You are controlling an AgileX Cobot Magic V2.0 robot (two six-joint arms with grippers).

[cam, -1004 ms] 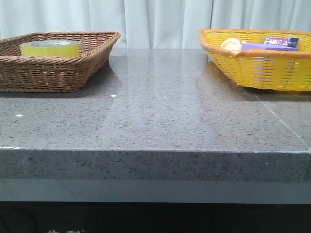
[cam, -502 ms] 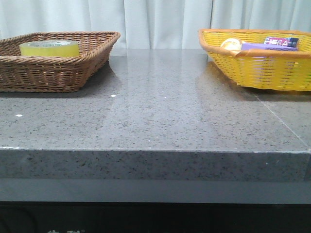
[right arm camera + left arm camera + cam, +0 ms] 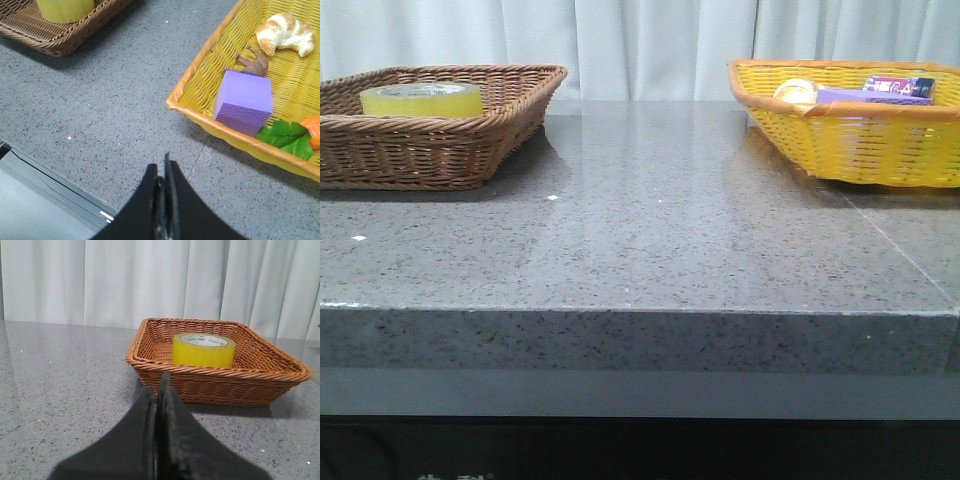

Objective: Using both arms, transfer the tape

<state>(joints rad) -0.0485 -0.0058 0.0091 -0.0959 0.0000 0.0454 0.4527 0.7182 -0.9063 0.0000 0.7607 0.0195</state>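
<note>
Nothing has shifted in the front view over the last second: tape [image 3: 421, 100], both baskets and the bare table [image 3: 640, 230] sit as before, no arm in shot. Front view: tape lies flat in the brown basket [image 3: 430, 125], far left of the table; yellow basket [image 3: 850, 120] far right, holding odds and ends; wide grey gap between the two. Left wrist view: left gripper [image 3: 158, 390] has its two fingers pressed together, nothing between them. Tape [image 3: 204, 350] sits ahead of the fingertips and slightly off to one side, inside the brown basket [image 3: 150, 360], core up, white label showing; the near basket rim stands between fingers and roll. Right wrist view: right gripper [image 3: 163, 175] likewise closed and empty, hanging over the table near the front edge. Yellow basket [image 3: 200, 100] lies just ahead and to one side of it, holding a purple block [image 3: 244, 102], a croissant [image 3: 285, 34], a green leaf [image 3: 285, 137] and a small brown figure [image 3: 252, 62]; a corner of the brown basket with the tape [image 3: 65, 9] shows well off on the other side. Judgement: task not yet begun; the step is the left arm's reach. To do it well: spread the fingers first, rise clear over the rim, come down on the roll from above, one finger in the core and one outside the wall, then lift straight before carrying it toward the middle for the right arm.
</note>
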